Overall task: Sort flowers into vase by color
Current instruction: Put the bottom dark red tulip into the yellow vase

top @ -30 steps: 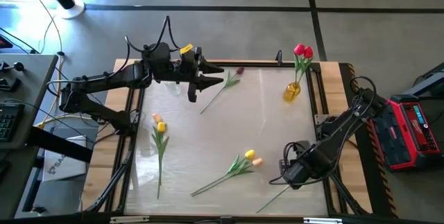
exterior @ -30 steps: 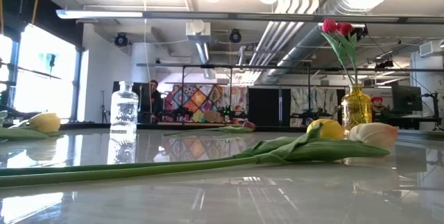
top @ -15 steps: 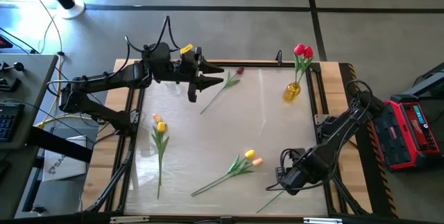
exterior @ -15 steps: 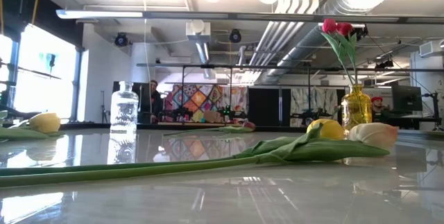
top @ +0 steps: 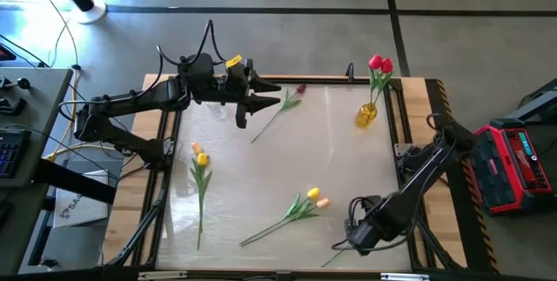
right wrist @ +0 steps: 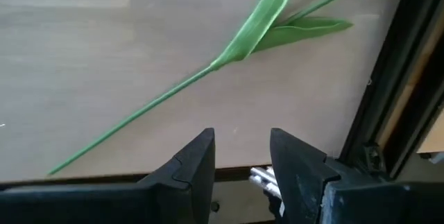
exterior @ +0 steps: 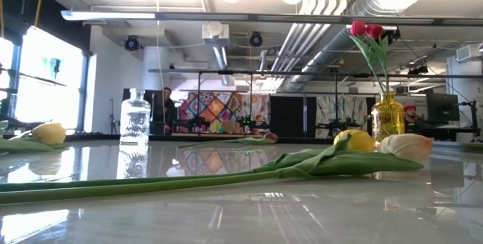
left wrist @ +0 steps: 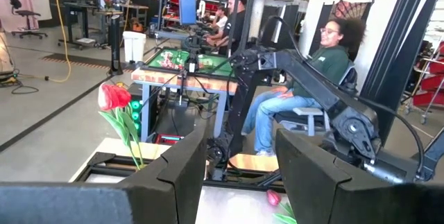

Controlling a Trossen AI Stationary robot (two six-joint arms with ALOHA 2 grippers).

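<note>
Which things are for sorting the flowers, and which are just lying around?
For the job: yellow vase, its red tulips, clear glass vase, maroon tulip, yellow tulip, yellow-and-orange pair, red tulip by the right gripper, idle left gripper.
Just lying about: red case, keyboard.

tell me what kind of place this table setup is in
Probably a robotics lab or workshop. Exposed ceiling ducts run overhead, another robot table with seated people stands beyond, and two dark arms work a wood-edged table of artificial tulips.
</note>
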